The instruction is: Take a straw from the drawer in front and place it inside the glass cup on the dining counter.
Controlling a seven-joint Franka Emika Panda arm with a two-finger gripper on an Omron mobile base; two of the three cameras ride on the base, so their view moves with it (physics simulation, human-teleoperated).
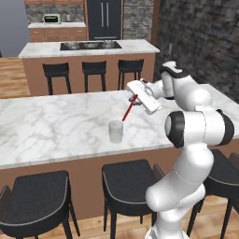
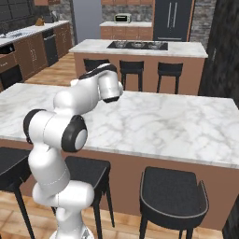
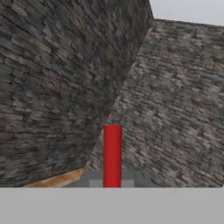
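The end effector point(image 1: 136, 99) pinches the straw point(image 1: 129, 108) near its top, slanting above the cup point(image 1: 115, 131). It looks light, stiff and slippery, so a high grip probably lets the tip swing.

Left base view: camera behind and left of the arm point(image 1: 186, 140), looking forward and down across the marble bench point(image 1: 56, 126) toward the far island point(image 1: 88, 49). Right base view: camera behind and right of the arm, facing the same bench point(image 2: 177, 126) and island point(image 2: 140, 46) from the same side; both views share the near stools point(image 1: 39, 198). Hand view: close behind the claw point(image 3: 112, 183), aimed along the straw point(image 3: 112, 153) at a stone wall point(image 3: 57, 78).
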